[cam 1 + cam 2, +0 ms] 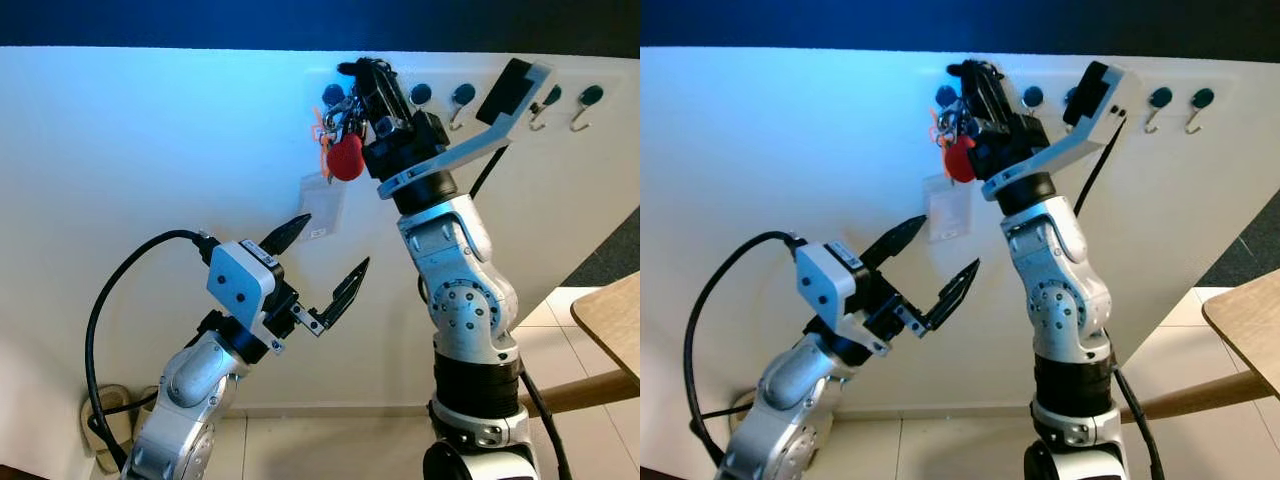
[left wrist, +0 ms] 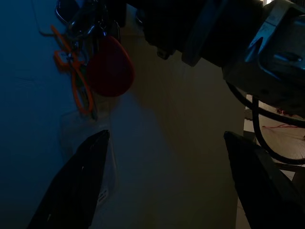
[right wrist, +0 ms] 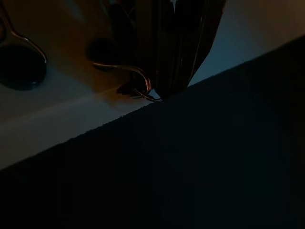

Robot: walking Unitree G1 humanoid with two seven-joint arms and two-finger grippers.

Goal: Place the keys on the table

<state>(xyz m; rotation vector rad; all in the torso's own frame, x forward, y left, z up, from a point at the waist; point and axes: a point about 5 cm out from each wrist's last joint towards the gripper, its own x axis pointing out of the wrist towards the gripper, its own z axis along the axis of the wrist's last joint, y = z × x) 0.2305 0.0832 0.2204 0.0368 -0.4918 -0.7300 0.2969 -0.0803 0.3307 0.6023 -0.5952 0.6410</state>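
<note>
The keys (image 1: 345, 155) hang high on the white wall from a row of hooks: a metal bunch with a red fob (image 2: 109, 67), an orange strap (image 2: 76, 81) and a clear card tag (image 1: 322, 208). My right gripper (image 1: 357, 75) is raised to the top of the bunch. Its fingers (image 3: 176, 57) are pressed together at the metal ring (image 3: 138, 81) by the hook. My left gripper (image 1: 335, 240) stands open below the keys, apart from them, with nothing between its fingers (image 2: 76, 181).
More blue-capped hooks (image 1: 462, 95) run along the wall to the right. A wooden table (image 1: 612, 320) juts in at the right edge, over a tiled floor. Slippers (image 1: 105, 415) lie by the wall at lower left.
</note>
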